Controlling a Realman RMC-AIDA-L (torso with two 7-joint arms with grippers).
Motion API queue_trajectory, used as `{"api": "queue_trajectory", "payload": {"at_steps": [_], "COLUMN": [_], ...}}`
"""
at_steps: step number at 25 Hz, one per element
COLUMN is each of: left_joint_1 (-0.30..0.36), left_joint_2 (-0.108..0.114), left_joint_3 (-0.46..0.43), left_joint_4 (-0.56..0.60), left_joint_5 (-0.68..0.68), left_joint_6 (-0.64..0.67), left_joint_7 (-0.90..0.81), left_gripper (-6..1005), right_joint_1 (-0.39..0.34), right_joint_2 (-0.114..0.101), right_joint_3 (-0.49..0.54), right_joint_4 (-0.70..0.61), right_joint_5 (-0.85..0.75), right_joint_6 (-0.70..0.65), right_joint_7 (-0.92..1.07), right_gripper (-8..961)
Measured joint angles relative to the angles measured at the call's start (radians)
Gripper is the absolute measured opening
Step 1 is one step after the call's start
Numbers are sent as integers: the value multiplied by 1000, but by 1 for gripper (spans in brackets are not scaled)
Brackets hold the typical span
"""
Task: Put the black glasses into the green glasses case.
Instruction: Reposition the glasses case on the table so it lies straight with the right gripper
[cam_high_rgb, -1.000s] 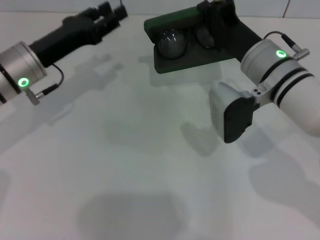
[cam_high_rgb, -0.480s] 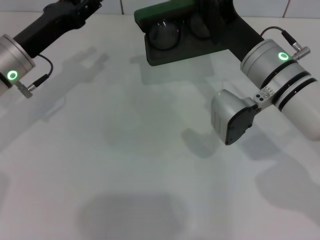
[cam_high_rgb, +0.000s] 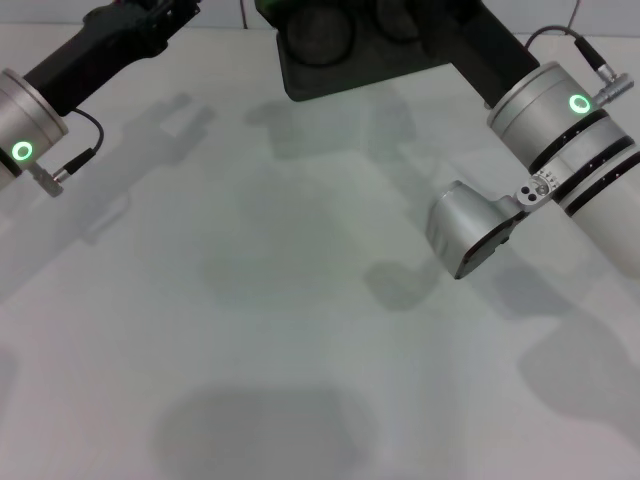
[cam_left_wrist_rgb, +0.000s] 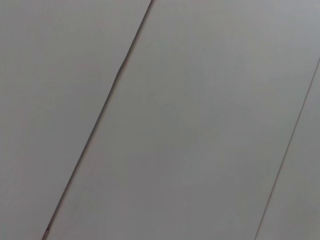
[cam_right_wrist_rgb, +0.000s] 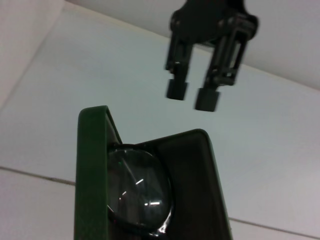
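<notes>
**Glasses lying inside the open green case, carried high at the far edge of the view**

The black glasses (cam_right_wrist_rgb: 137, 195), thin wire frames with rounded clear lenses, are lying inside the green glasses case (cam_right_wrist_rgb: 92, 170), a dark green hard-shell clamshell with rounded corners and a dark lining. In the right wrist view one lens is sitting against the green wall of the open shell. In the head view the case (cam_high_rgb: 345, 70) is showing at the far top edge, with two lenses (cam_high_rgb: 318, 22) faintly visible in the dark lining.

The right arm is reaching to the case, but the right gripper itself is hidden at the top edge of the head view; it is clenched on the case, though exactly where it is meeting the case cannot be told. The left gripper (cam_right_wrist_rgb: 192, 95), seen from the right wrist camera, is hanging beyond the case with its two fingers (cam_right_wrist_rgb: 176, 89) parted and nothing between them.

Judging by this, the glasses are already in place and what remains is probably closing the lid. To do that well, the case should be kept level so the frames are not sliding out, and the temple arms should be lying fully inside the rim before the lid is coming down.

No lettering or brand is readable on the case. The pale counter (cam_high_rgb: 300, 300) is lying below.
</notes>
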Motion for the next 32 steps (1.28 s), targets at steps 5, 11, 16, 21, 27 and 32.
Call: {"api": "queue_trajectory", "payload": {"at_steps": [5, 11, 16, 21, 27, 32], "left_joint_1": [0, 3, 5, 5, 8, 12], "left_joint_2": [-1, -1, -1, -2, -2, -1], "left_joint_3": [0, 0, 0, 0, 1, 2], "left_joint_4": [0, 0, 0, 0, 0, 0], "left_joint_5": [0, -7, -13, -13, -23, -24], "left_joint_6": [0, 0, -1, -2, -2, -2], "left_joint_7": [0, 0, 0, 0, 0, 0], "left_gripper": [665, 667, 668, 670, 672, 674], "right_joint_1": [-1, -5, -7, 2, 13, 15], "right_joint_2": [0, 0, 0, 0, 0, 0], "right_joint_3": [-2, -8, -2, -2, -7, -12], "right_joint_4": [1, 15, 17, 23, 44, 56], "right_joint_5": [-36, -31, -36, -36, -36, -47], "right_joint_6": [40, 42, 77, 97, 111, 91], "right_joint_7": [24, 61, 62, 71, 106, 124], "right_gripper": [56, 55, 55, 54, 56, 68]}}
